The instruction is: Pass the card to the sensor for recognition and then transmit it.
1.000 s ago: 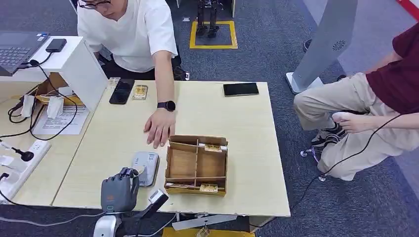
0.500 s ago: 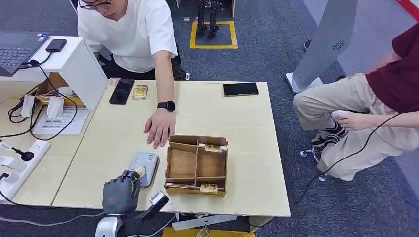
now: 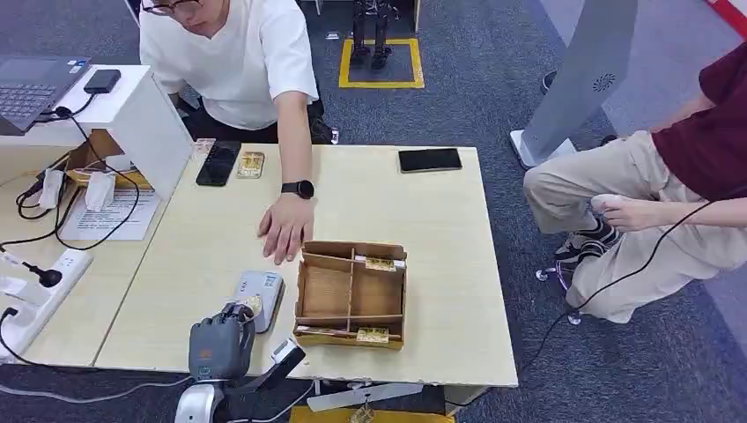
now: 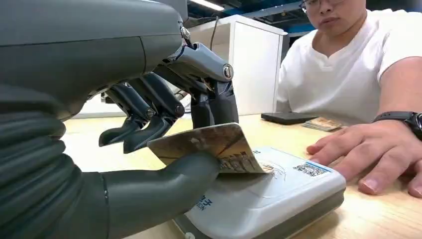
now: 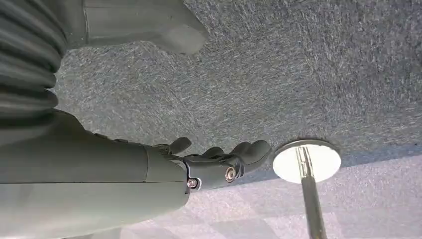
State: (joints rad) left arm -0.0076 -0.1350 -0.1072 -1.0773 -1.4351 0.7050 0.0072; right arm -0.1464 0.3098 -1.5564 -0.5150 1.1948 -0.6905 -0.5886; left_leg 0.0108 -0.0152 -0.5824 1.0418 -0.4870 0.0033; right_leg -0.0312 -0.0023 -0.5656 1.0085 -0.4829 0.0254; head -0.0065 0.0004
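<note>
My left hand (image 3: 220, 345) sits at the table's near edge, just in front of the grey card reader (image 3: 259, 298). It pinches a gold-patterned card (image 4: 211, 148) between thumb and fingers, and the card's far edge lies on top of the reader (image 4: 278, 191). The card (image 3: 249, 306) shows as a small gold patch at my fingertips in the head view. My right hand (image 5: 149, 179) hangs over grey carpet with its fingers loosely apart and nothing in it.
A wooden divided tray (image 3: 351, 294) with cards in it stands right of the reader. A person's hand (image 3: 284, 227) rests flat on the table just beyond the reader. Two phones (image 3: 217, 162) (image 3: 429, 159) and more cards (image 3: 251, 164) lie at the far edge. A seated person (image 3: 652, 194) is at the right.
My left hand has shifted a little to the right and nearer the reader, carrying the card onto its top. The person's hand has stayed put.
</note>
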